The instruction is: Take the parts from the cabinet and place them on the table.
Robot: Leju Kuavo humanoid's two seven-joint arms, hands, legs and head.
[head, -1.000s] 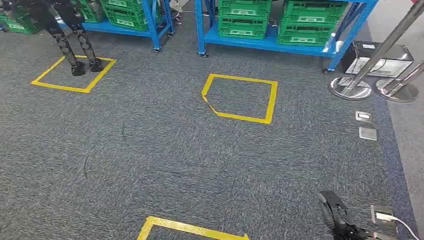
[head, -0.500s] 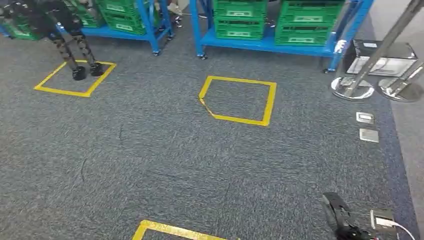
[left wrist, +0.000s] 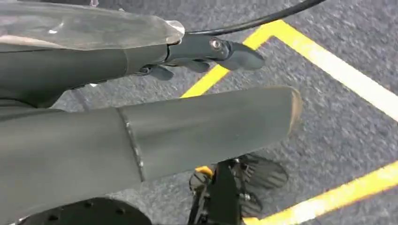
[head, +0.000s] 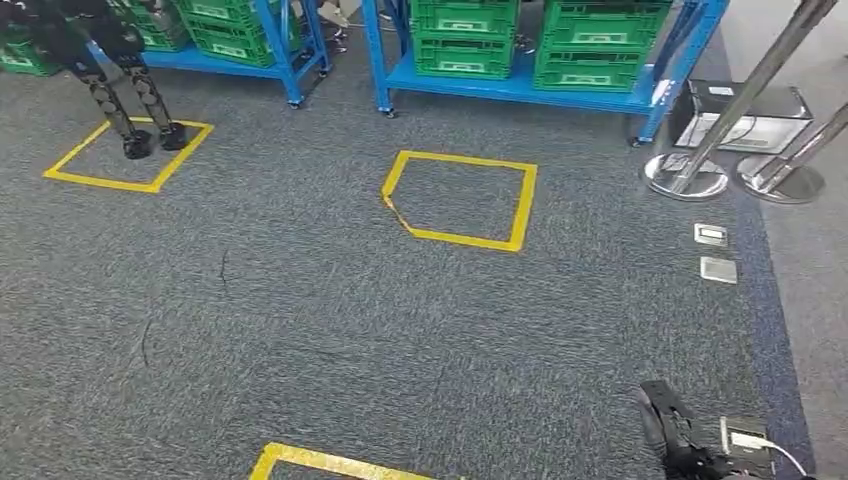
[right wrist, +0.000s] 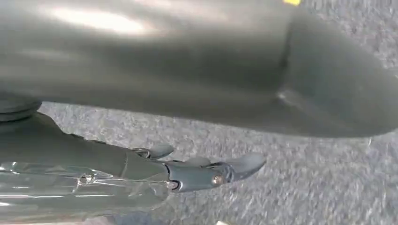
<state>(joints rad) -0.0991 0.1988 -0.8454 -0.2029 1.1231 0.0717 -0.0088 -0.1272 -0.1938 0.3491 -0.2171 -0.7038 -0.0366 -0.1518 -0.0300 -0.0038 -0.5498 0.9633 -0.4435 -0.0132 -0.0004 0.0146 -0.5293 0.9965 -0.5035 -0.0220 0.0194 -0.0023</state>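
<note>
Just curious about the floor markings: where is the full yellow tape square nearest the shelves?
In the head view, the yellow tape square lies mid-floor on the grey carpet, just before the blue rack holding green crates.

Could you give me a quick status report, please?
Left hand and right hand hang empty. Green crates on blue rack ahead. Carpet bare between.

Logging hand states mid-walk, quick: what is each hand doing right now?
Left hand: open, fingers extended, holding nothing.
Right hand: open, fingers extended, holding nothing.
</note>
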